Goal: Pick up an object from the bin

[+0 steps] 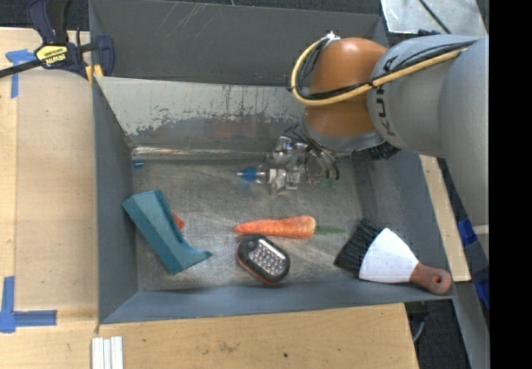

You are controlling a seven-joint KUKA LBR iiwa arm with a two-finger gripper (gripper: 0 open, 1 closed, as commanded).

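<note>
Our arm's orange cover (345, 85) hangs low over the bin's (112, 193) back so the fingers (291, 168), open or closed we cannot tell, sit just beside a small blue thing (248, 177).

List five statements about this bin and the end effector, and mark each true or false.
1. The orange carrot lies near the middle of the bin. True.
2. The teal wedge lies at the view's right. False: it lies left.
3. The brush with black bristles lies at lower right. True.
4. The end effector hangs over the brush. False: it is beyond the carrot, by a small blue thing.
5. The oval black gadget lies in front of the carrot. True.
</note>
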